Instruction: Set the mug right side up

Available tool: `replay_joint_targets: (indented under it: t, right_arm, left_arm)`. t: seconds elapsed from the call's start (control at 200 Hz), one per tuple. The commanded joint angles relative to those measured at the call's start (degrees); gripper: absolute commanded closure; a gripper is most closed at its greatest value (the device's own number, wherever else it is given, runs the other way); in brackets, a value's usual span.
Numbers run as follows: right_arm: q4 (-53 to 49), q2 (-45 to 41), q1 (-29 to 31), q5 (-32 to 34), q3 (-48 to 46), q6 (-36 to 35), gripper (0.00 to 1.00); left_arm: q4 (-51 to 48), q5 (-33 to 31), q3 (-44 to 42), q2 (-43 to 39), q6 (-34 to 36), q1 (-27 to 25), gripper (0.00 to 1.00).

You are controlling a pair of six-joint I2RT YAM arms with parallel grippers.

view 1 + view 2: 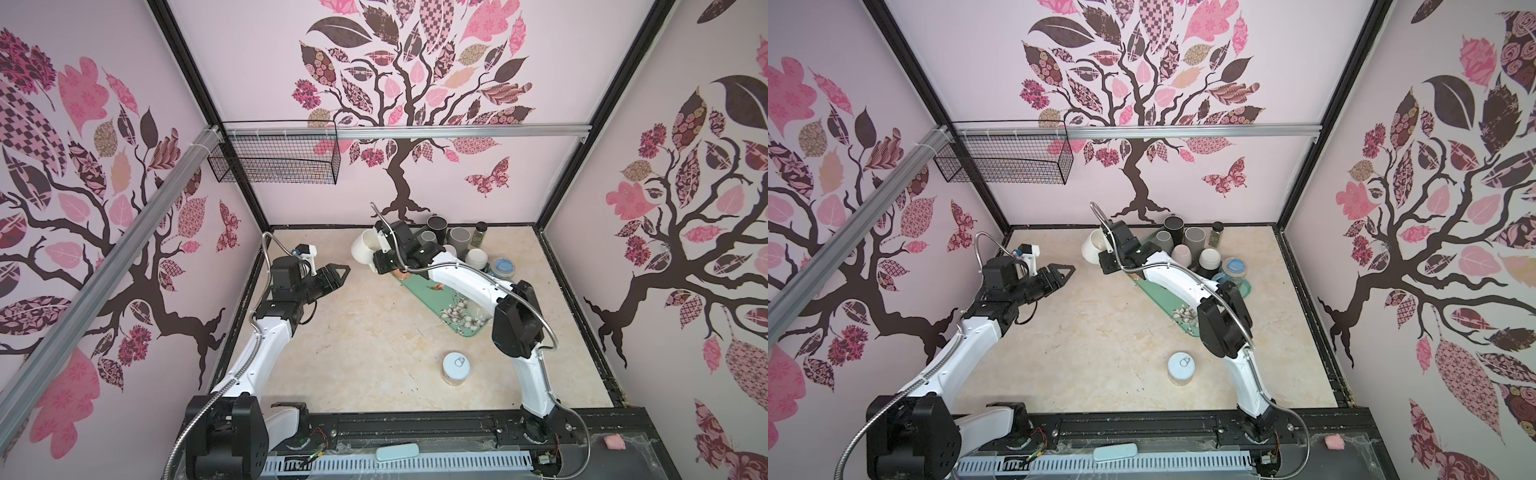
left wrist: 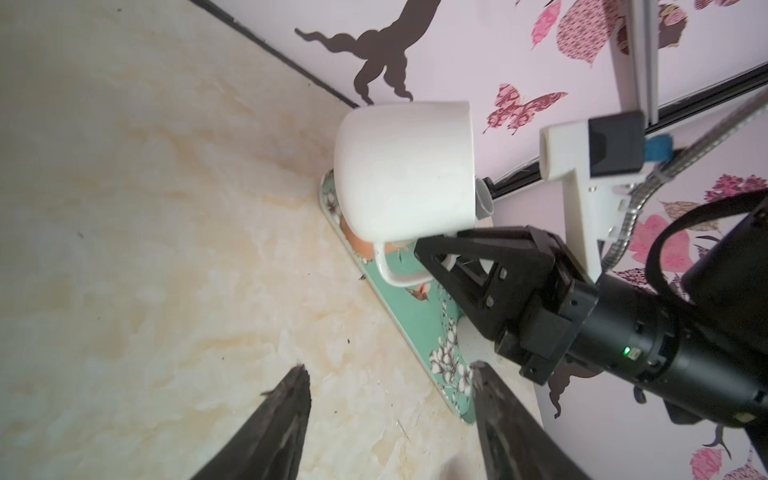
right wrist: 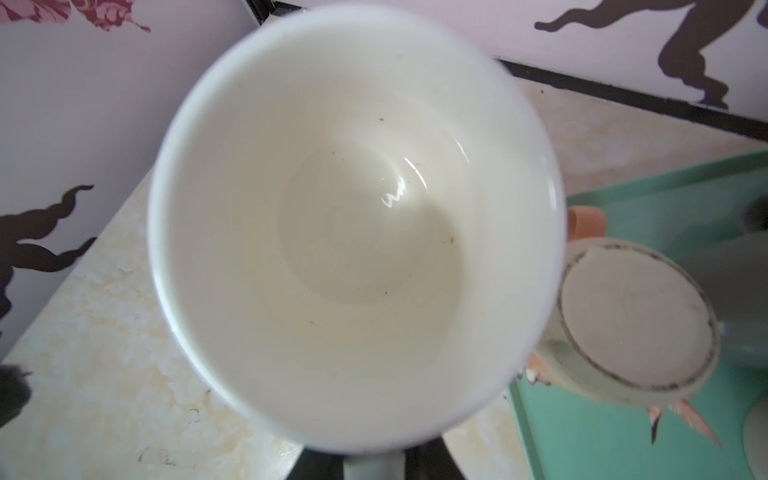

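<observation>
Right gripper [image 2: 435, 250] is clamped on the mug's handle, jaws pinched tight where the loop meets the rim. The mug [image 1: 365, 249] is white, held up off the surface & tipped over, neither upright nor upside down. It's at the back of the table [image 1: 353, 353], just left of the far end of the green flower-print tray [image 1: 432, 300]; both top views show it there [image 1: 1093, 249]. Its mouth faces the right wrist cam, which looks straight into the bare inside [image 3: 353, 232].

Left gripper [image 1: 342, 272] hangs over bare tabletop to the left of the mug, near but not touching, fingers [image 2: 286, 419] spread apart, gripping nothing, tips pointing toward the mug.

On the tray just beside the mug sits an upside-down cup [image 3: 631, 324], base up w/ a worn ring. Behind the right arm, by the back wall, a huddle of stuff: dark cup [image 1: 437, 225], grey cup [image 1: 459, 237], small spice jar [image 1: 481, 232], blue-lidded jar [image 1: 503, 266]. A tin w/ a pull tab [image 1: 456, 365] stands alone just in front of the tray's near end. Wire basket [image 1: 274, 162] hangs off the rail, back left.
</observation>
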Motion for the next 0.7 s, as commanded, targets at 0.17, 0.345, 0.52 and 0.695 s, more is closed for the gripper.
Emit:
replay_joint_targets:
  t: [0.17, 0.345, 0.52, 0.695]
  right_arm:
    - [-8.4, 16.3, -0.5, -1.0, 23.2, -21.2, 1.00]
    - [-5.8, 22.0, -0.6, -1.9, 24.4, -29.7, 1.00]
    - [-4.9, 25.2, -0.5, -0.4, 26.4, -32.0, 1.00]
    - [-3.2, 26.0, -0.5, 0.9, 27.0, -33.2, 0.90]
  left_arm:
    - [0.3, 0.8, -5.1, 1.9, -1.4, 0.3, 0.36]
    - [0.8, 2.7, -7.1, 2.1, -1.8, 0.3, 0.37]
    - [0.7, 3.1, -9.5, 1.3, -1.6, 0.3, 0.37]
    - [0.3, 3.3, -10.1, 1.6, -1.1, 0.3, 0.37]
